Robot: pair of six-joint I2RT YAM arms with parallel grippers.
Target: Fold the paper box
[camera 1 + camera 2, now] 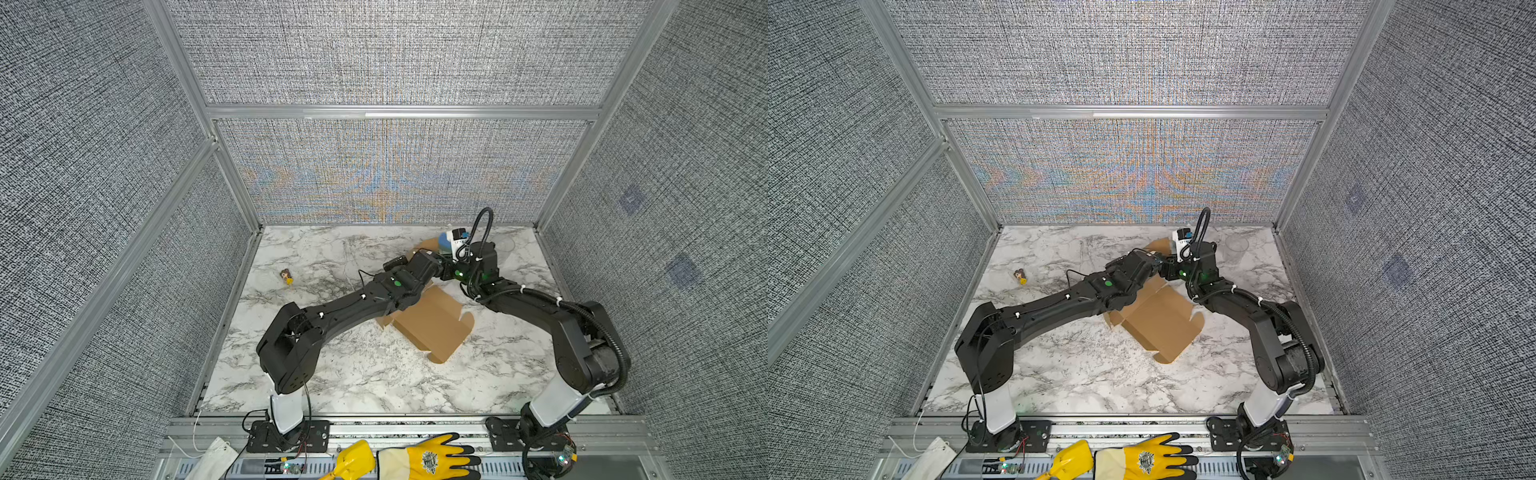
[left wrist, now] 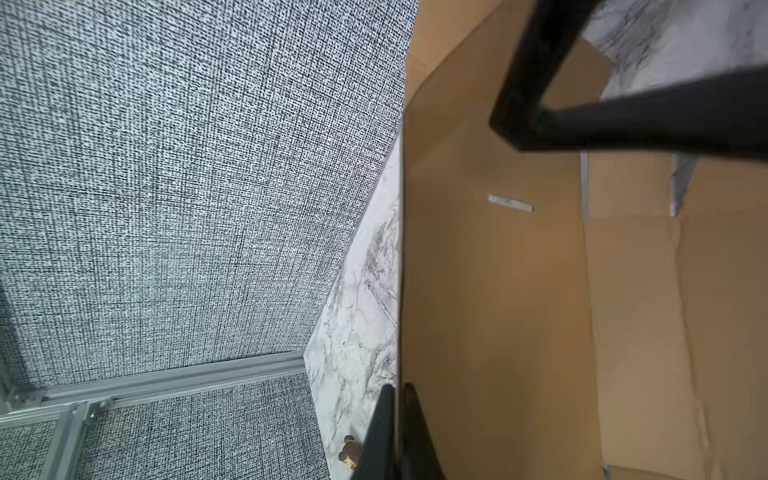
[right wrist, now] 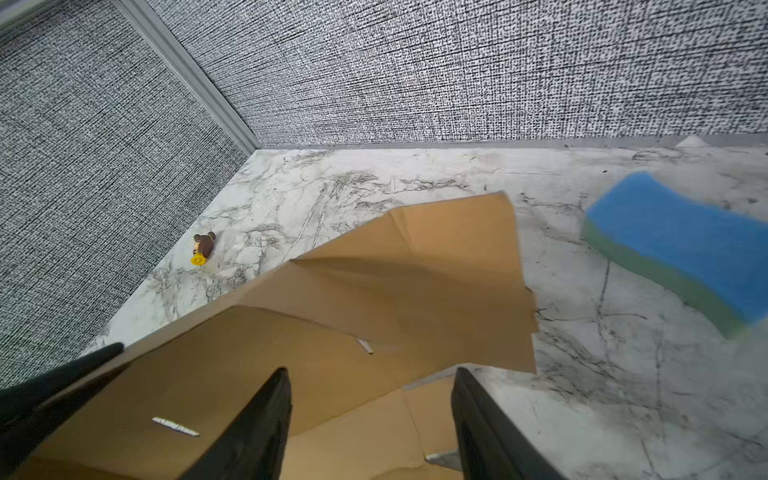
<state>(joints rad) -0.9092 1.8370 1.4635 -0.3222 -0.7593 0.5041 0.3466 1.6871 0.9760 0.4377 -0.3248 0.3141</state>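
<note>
The left claw (image 2: 399, 390) pinches a raised panel (image 2: 490, 270) of the box (image 1: 432, 324), the right claw (image 3: 372, 374) stands wide: a skewed push could tear the panel free or crease it.

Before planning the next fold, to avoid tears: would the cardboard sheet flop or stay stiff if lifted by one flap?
Probably light: the left pincer holds a panel of the paper box raised. Likely stiff within panels, hinging at creases, as the far flap bends.
</note>
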